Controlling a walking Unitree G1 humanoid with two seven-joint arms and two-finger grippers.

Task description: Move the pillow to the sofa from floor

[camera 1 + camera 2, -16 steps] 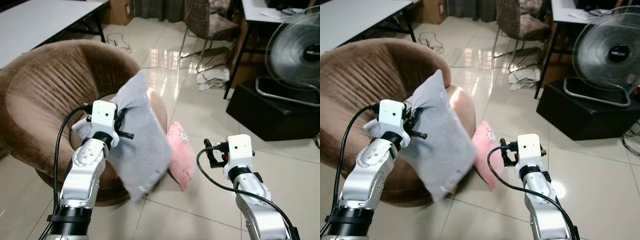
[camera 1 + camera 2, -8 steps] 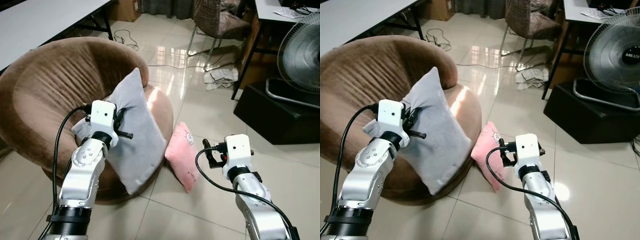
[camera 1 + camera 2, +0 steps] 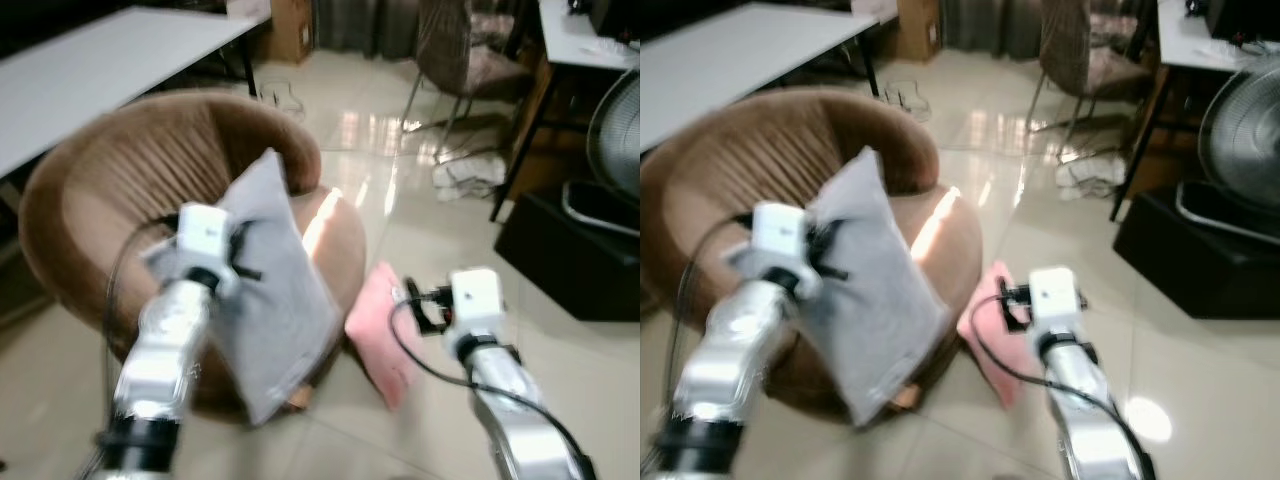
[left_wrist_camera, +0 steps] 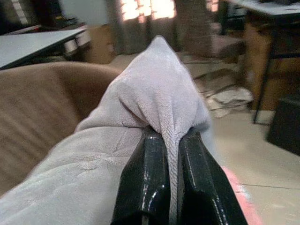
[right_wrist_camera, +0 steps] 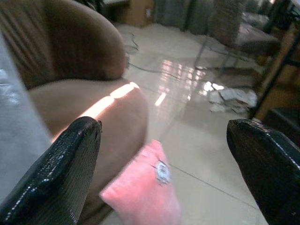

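A grey pillow (image 3: 275,290) hangs in the air in front of the round brown sofa chair (image 3: 110,190), its lower end near the seat's front edge. My left gripper (image 4: 171,140) is shut on the pillow's upper corner; the two black fingers (image 4: 145,178) pinch a fold of the grey cloth. A pink pillow (image 3: 385,335) lies on the floor against the chair's right side. My right gripper (image 5: 164,145) is open and holds nothing, hovering just right of the pink pillow (image 5: 145,194). The head views are blurred.
A white table (image 3: 90,75) stands behind the chair at the left. A chair (image 3: 470,60), a desk leg and crumpled cloth (image 3: 470,175) lie at the back. A fan (image 3: 1245,150) on a black box (image 3: 1200,250) stands at the right. Shiny tiled floor spreads between.
The camera has shifted, so the sofa chair shows more fully and further right. The grey pillow stays in my left gripper and now hangs nearer the seat. My right gripper stays open.
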